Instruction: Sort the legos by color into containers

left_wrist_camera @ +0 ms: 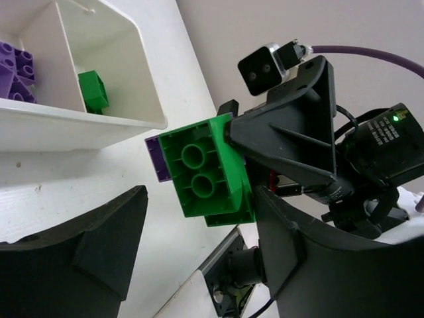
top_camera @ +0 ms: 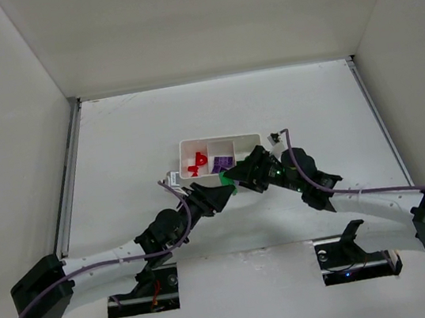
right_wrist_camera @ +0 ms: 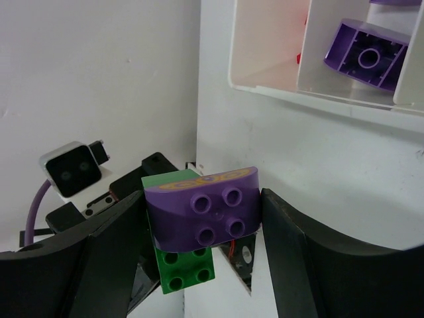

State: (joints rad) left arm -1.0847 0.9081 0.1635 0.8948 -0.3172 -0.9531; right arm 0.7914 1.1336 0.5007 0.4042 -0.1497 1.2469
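The white tray (top_camera: 194,144) holds red legos (top_camera: 196,164) in its left compartment and purple legos (top_camera: 222,161) in the middle. The left wrist view shows a green lego (left_wrist_camera: 93,91) in the right compartment, next to purple ones (left_wrist_camera: 16,66). My right gripper (right_wrist_camera: 202,218) is shut on a purple brick (right_wrist_camera: 199,205) that is stuck to a green brick (right_wrist_camera: 189,275), held just in front of the tray. My left gripper (left_wrist_camera: 199,199) is open, its wide jaws standing either side of that green brick (left_wrist_camera: 205,175), which is close against the right finger (left_wrist_camera: 311,265).
The two grippers (top_camera: 220,195) (top_camera: 240,174) meet tip to tip at the tray's near edge. White walls enclose the table on three sides. The arm bases stand at the near edge.
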